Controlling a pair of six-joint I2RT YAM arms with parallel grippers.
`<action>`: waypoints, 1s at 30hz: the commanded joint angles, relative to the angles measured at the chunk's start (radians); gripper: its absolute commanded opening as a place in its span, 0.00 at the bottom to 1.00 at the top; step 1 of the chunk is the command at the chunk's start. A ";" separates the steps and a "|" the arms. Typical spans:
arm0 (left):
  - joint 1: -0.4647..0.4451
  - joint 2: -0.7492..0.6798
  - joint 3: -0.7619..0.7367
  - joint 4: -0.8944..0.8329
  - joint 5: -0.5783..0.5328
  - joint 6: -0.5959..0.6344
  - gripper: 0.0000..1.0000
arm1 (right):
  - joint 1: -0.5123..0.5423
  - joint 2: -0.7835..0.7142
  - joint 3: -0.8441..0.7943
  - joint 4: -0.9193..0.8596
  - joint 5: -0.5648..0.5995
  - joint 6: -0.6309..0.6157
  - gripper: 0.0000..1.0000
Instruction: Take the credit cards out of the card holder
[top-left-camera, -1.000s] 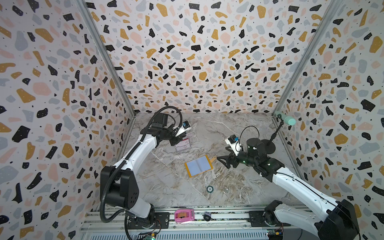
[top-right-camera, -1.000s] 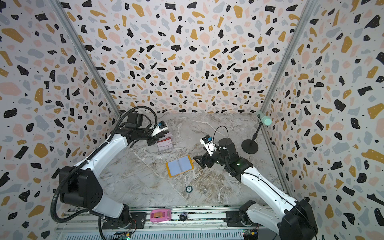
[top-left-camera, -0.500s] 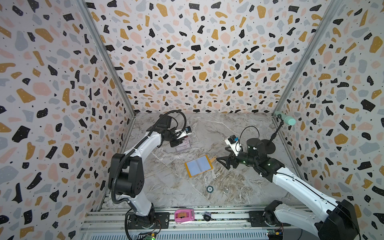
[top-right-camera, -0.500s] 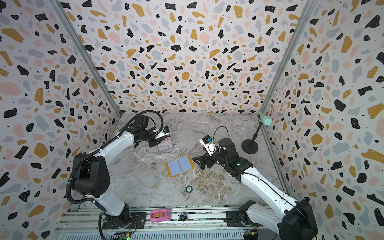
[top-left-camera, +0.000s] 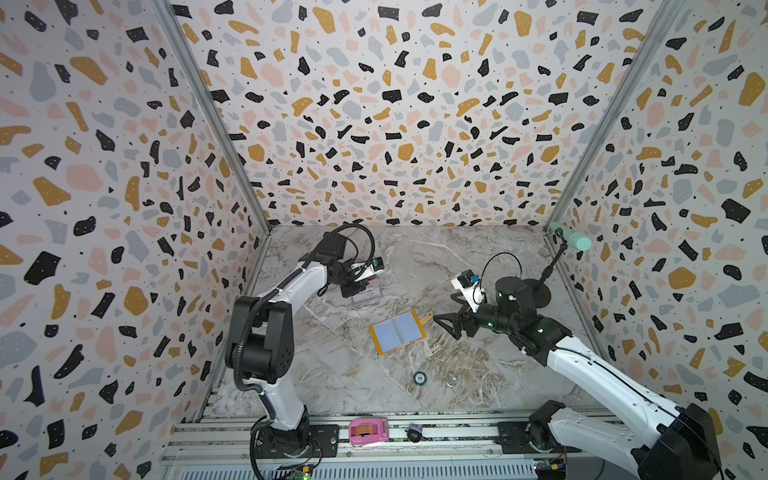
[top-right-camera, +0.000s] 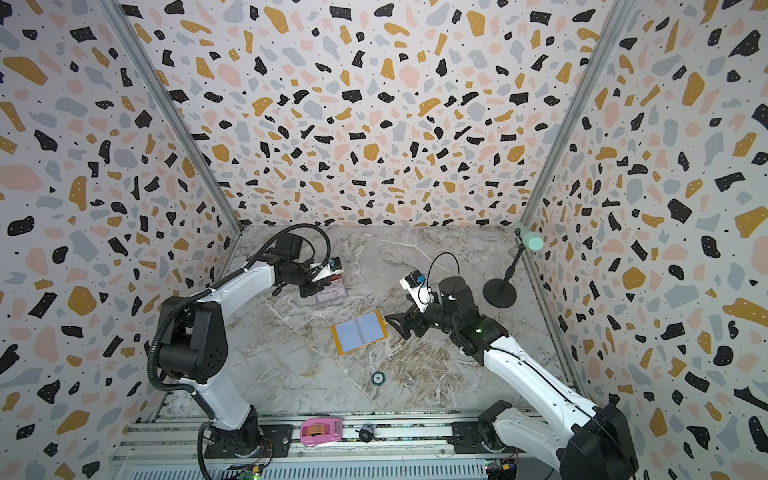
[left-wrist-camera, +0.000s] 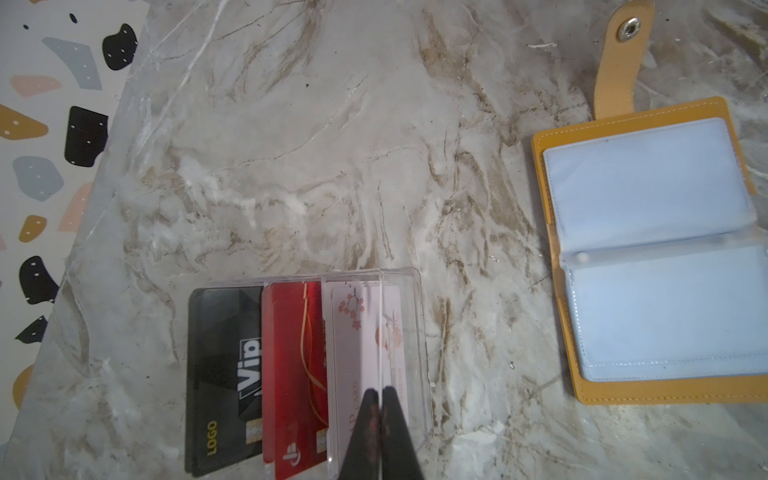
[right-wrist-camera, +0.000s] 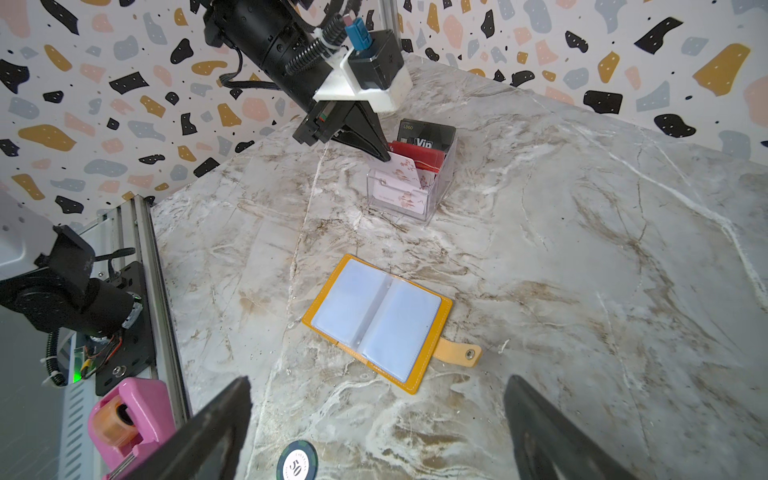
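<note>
The card holder (top-left-camera: 397, 332) lies open and flat near the middle of the veined marble-look table (top-left-camera: 436, 257), a mustard-yellow, stitched, book-like cover with glossy clear sleeves over pale blue and a rounded snap tab (left-wrist-camera: 615, 70) pointing toward the right edge. The credit cards stand upright in a clear acrylic stand (left-wrist-camera: 417, 316) nearer the back-left corner: a black card (left-wrist-camera: 224, 365) with white "Vip" lettering, a glossy red card (left-wrist-camera: 291, 365) and a white card (left-wrist-camera: 353, 353) printed with blossoms. The left arm stretches out low and bends down over the stand, its left claw (left-wrist-camera: 380, 392) clenched with tips at the white card's top edge; whether it pinches the card cannot be told. The right arm reaches in low from the right edge, its right claw (right-wrist-camera: 376, 384) released wide, apart from the tab
</note>
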 joint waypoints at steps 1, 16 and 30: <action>0.006 0.025 0.048 0.012 -0.004 -0.010 0.00 | 0.006 -0.026 -0.009 0.000 -0.018 0.013 0.95; 0.005 0.091 0.097 -0.058 -0.017 -0.008 0.00 | 0.014 -0.033 -0.018 0.005 -0.026 0.013 0.95; 0.005 0.141 0.090 -0.076 -0.045 -0.028 0.00 | 0.017 -0.040 -0.022 0.004 -0.024 0.014 0.95</action>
